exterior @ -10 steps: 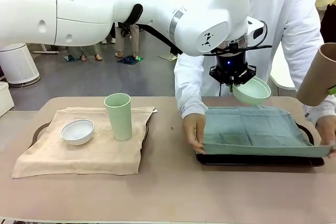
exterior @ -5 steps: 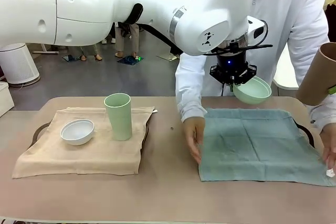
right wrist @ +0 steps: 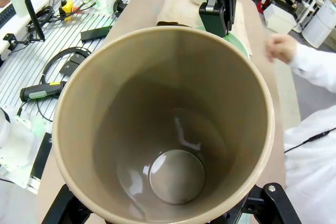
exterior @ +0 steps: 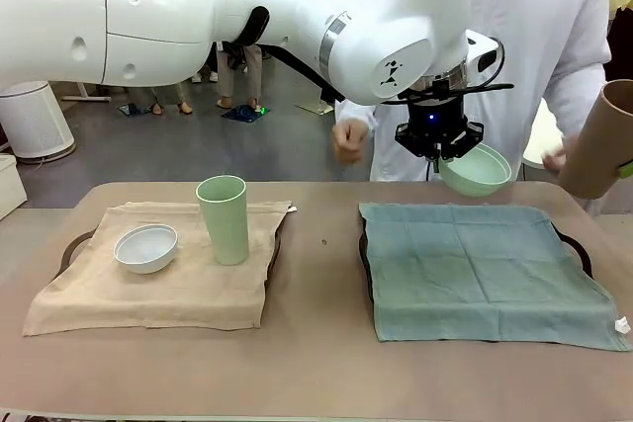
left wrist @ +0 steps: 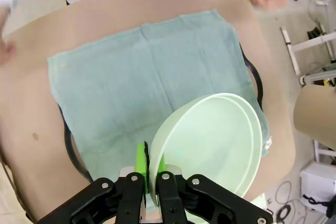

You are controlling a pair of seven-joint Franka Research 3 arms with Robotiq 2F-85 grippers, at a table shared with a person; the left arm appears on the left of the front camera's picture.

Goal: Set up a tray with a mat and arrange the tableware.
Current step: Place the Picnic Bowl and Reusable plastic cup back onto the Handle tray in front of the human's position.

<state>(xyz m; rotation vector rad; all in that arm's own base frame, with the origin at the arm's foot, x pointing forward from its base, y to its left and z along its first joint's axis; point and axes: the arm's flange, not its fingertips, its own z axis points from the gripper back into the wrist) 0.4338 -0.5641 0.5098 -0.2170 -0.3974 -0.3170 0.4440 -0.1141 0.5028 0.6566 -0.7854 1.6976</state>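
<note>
Leftmost, a small white bowl [exterior: 146,247] and a tall pale-green cup [exterior: 224,218] are set on a beige mat [exterior: 148,284], evidently one finished setting. Further right, a blue-green mat [exterior: 480,269] is spread over a dark tray [exterior: 578,247], ready for tableware. Above its far edge, the small mint-green bowl [exterior: 477,168] is pinched by its rim in the closed left gripper [left wrist: 149,167]. Rightmost, the tall brown cup [exterior: 603,141] is held aloft, presumably by the right gripper [right wrist: 163,216], whose fingers are hidden.
</note>
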